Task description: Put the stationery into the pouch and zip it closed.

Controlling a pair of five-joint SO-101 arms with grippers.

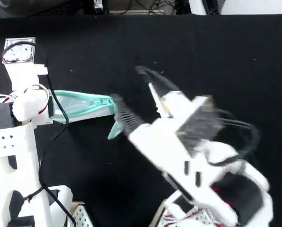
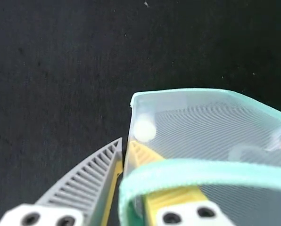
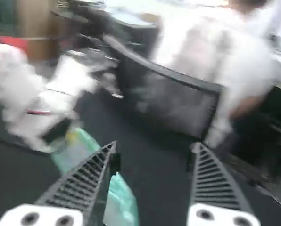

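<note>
Left tool [image 2: 125, 144] tight on pouch [image 2: 202, 122] rim; right tool [image 3: 154, 147] agape by pouch's far end.

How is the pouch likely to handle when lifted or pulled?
Probably floppy: the pouch is thin see-through sheet, and its teal rim bends around the left gripper pinching its wall. Likely light, given that thin material. Held at one end only, its free end could drag across the black table.
</note>
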